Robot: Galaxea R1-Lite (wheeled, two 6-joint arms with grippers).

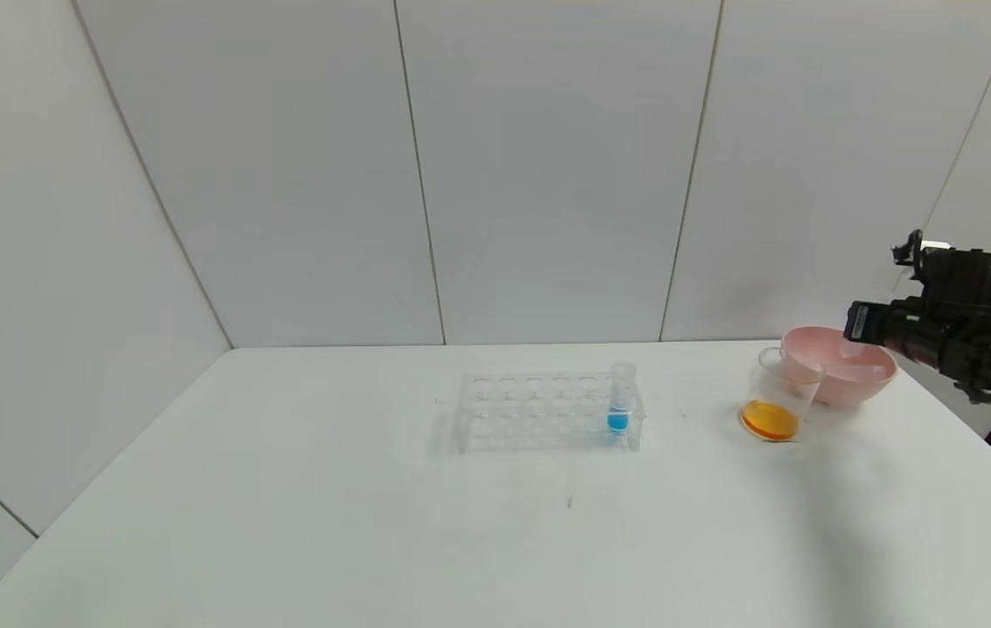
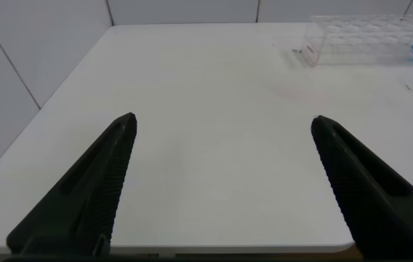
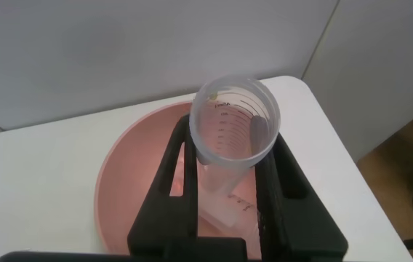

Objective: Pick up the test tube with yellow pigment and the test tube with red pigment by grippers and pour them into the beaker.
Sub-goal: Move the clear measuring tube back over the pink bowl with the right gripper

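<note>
Right gripper holds an empty-looking tube over the pink bowl; beaker already orange.

Head view: the beaker (image 1: 775,406) holds orange liquid and touches the pink bowl (image 1: 844,366) near the table's (image 1: 286,523) right edge, with the right gripper (image 1: 864,324) above the bowl. The rack (image 1: 548,412) holds only a blue tube (image 1: 619,406).
Left wrist view: the left gripper (image 2: 225,121) hangs spread wide over bare tabletop, idle.
Right wrist view: the fingers clamp a clear tube (image 3: 232,120) above the bowl, likely for dropping. Whether it held yellow or red, I cannot tell.
</note>
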